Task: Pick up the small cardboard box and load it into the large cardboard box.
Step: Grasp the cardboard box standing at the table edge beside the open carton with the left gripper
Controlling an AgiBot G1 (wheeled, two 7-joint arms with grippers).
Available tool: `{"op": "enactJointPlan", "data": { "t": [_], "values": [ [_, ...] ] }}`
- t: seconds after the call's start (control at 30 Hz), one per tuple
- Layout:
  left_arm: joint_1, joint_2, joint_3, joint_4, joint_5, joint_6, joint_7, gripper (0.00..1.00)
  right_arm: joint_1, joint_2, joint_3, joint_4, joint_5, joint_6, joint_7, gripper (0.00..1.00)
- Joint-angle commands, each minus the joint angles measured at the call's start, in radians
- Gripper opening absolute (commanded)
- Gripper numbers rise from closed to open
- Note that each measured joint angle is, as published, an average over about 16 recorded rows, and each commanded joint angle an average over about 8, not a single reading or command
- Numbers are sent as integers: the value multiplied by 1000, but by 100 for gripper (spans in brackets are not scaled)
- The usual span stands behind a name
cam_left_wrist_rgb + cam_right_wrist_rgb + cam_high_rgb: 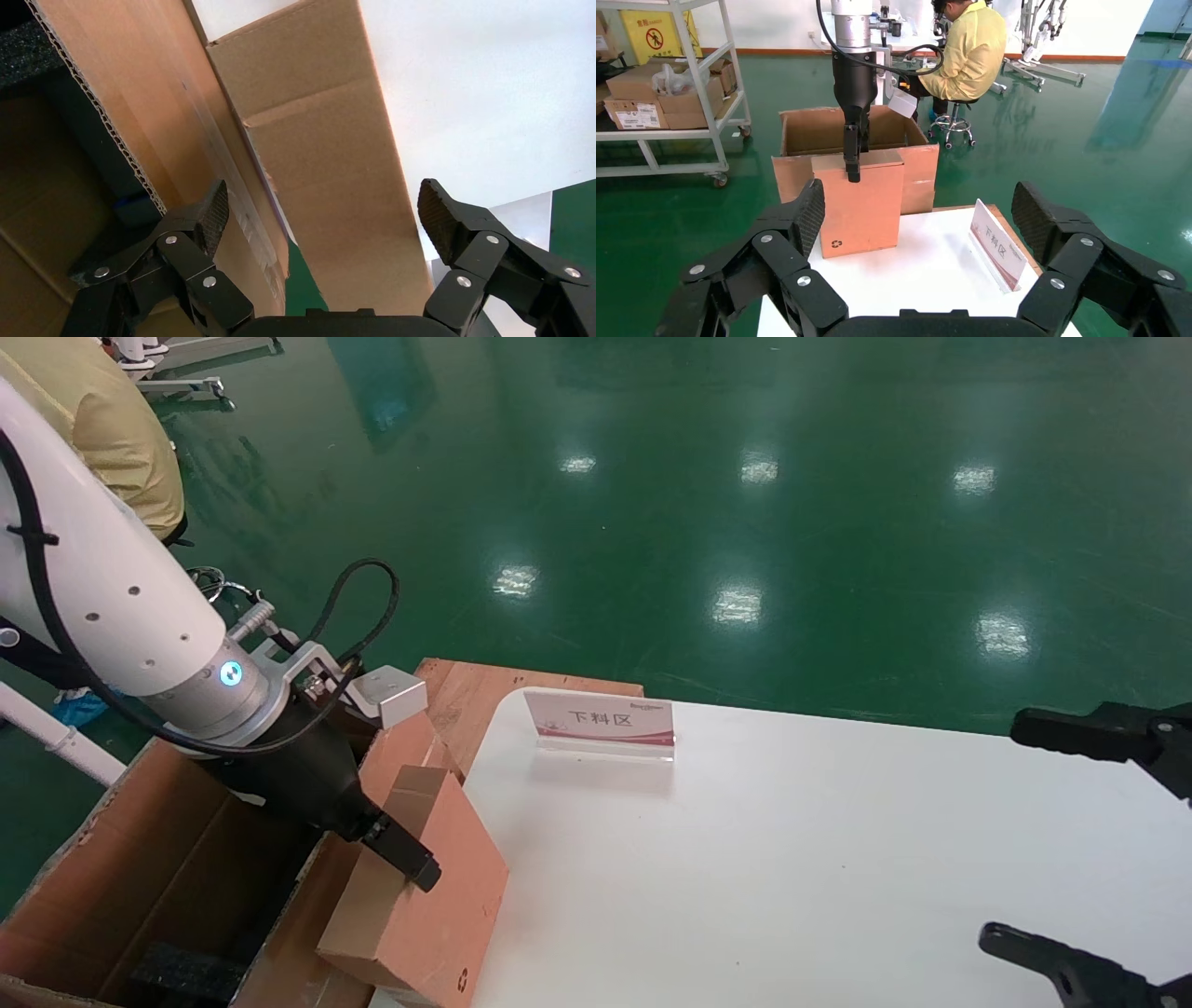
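Down in the lower left of the head view, the large cardboard box [140, 859] sits open, dark foam inside. Leaning against its wall at the table edge is the small cardboard box [433, 887], flat, reddish-brown, recycling mark near a corner. Left gripper [323, 210] straddles its top edge, jaws spread wide, not gripping. Right gripper [919, 217] idles open at frame right.

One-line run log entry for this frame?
left gripper: open, straddling top edge of small cardboard box | box: upright at table edge, beside large cardboard box | right gripper: open, idle
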Motion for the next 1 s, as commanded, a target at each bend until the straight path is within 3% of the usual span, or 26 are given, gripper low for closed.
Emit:
{"op": "enactJointPlan", "data": {
  "t": [0.03, 1.0],
  "values": [
    [0, 1, -1, 0, 0, 0, 0, 0, 0, 0, 0, 0, 0, 0, 0, 0],
    [0, 3, -4, 4, 2, 2, -1, 0, 0, 0, 0, 0, 0, 0, 0, 0]
  ]
}}
